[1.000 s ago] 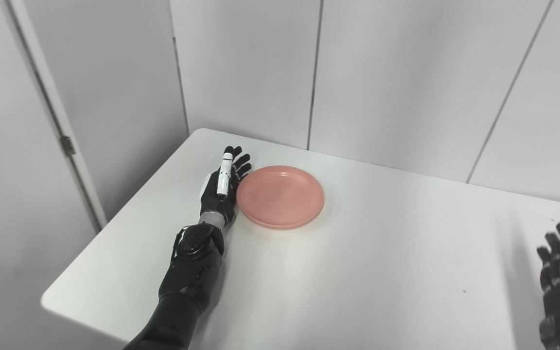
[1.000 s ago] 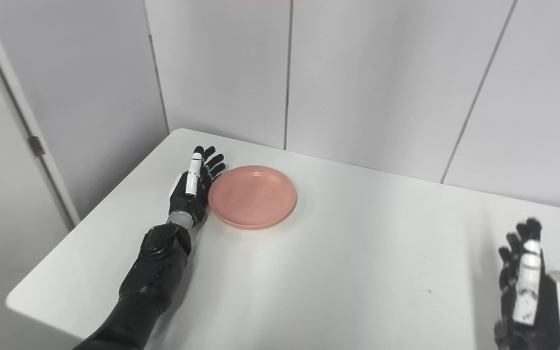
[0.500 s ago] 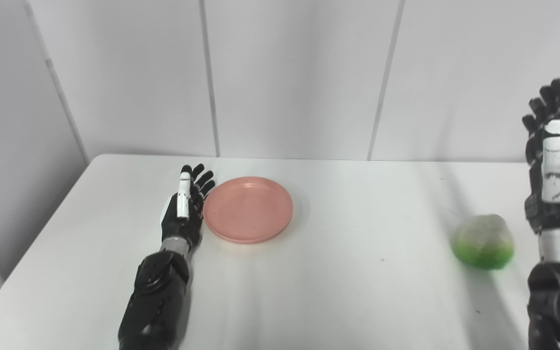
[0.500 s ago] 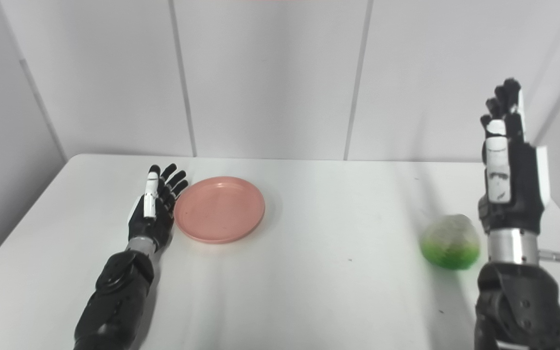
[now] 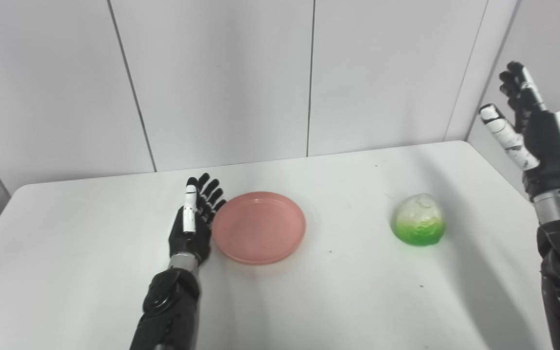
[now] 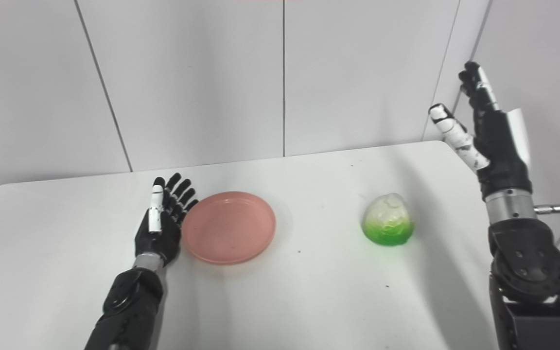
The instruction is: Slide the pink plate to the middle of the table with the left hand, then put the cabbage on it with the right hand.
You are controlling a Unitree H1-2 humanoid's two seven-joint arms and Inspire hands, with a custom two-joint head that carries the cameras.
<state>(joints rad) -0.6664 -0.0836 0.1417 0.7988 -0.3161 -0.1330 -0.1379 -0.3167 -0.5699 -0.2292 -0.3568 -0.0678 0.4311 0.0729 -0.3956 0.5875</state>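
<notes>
White wall panels close off the back of a white worktop (image 5: 90, 233), and not much stands on it. Taking the pink plate (image 5: 259, 227) as the mark: it lies flat, roughly in the middle of the worktop, perhaps a touch left of centre. Its dish is bare.

Just left of the plate, the left hand (image 5: 193, 223) rests low on the worktop with its fingers stretched out and spread, the palm side turned toward the plate's left rim. It is at the rim or just short of it; I cannot make out real contact. It holds nothing.

Well to the right of the plate, the cabbage (image 5: 418, 226) sits on the worktop on its own, green at the base and pale on top, with nothing touching it.

Farther right again, beyond the cabbage and raised high above the worktop, the right hand (image 6: 486, 129) is up with fingers and thumb wide apart, empty.

My reading is that the slide is done or close to it, since the plate looks about central. The second half is not started: the right hand must come down to the cabbage, close round it, carry it over and set it in the plate.
</notes>
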